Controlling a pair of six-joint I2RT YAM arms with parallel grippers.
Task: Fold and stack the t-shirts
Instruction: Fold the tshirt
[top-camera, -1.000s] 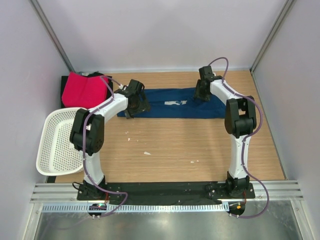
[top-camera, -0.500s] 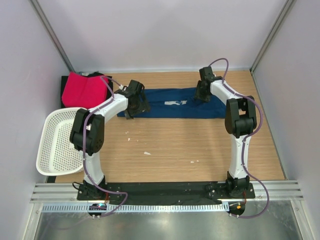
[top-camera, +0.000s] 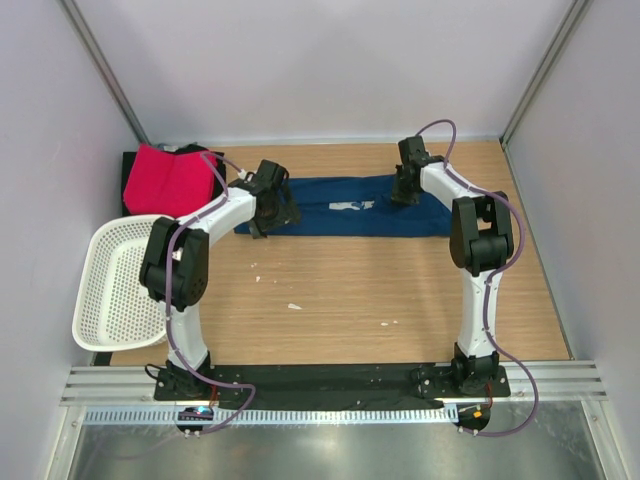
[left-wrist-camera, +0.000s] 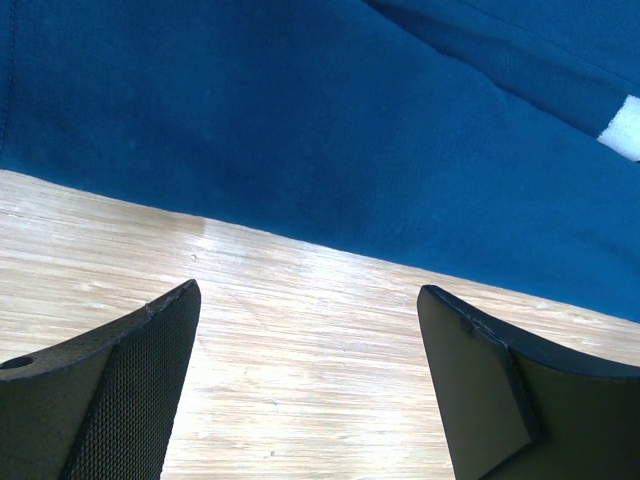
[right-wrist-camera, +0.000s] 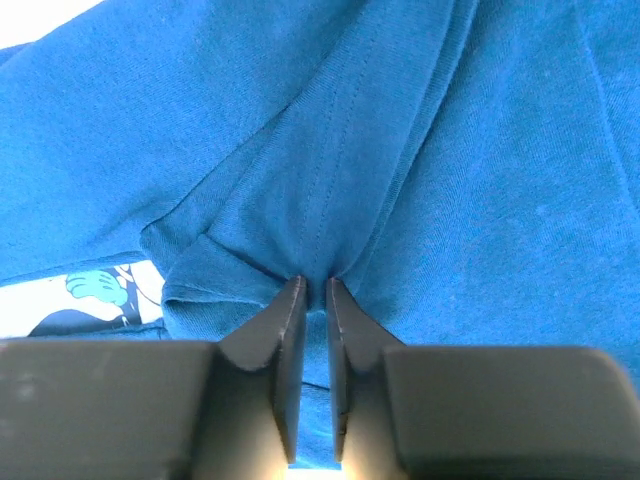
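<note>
The navy t-shirt (top-camera: 350, 215) lies folded into a long strip across the far part of the table, its white print (top-camera: 350, 205) facing up. My left gripper (top-camera: 264, 226) hangs open over bare wood at the strip's near left edge; in the left wrist view its wide-apart fingers (left-wrist-camera: 120, 370) frame the table, with the navy cloth (left-wrist-camera: 300, 120) just beyond. My right gripper (top-camera: 402, 192) sits on the strip, right of the print. In the right wrist view it (right-wrist-camera: 315, 285) is shut on a bunched pinch of the navy cloth (right-wrist-camera: 480, 180).
A folded pink-red t-shirt (top-camera: 165, 180) rests on a black one (top-camera: 132, 164) at the far left corner. A white perforated basket (top-camera: 115, 280) hangs over the table's left edge. Small white specks (top-camera: 294, 306) dot the wood in the middle.
My right gripper has closed on the navy cloth. The left arm has stayed where it was, open.
</note>
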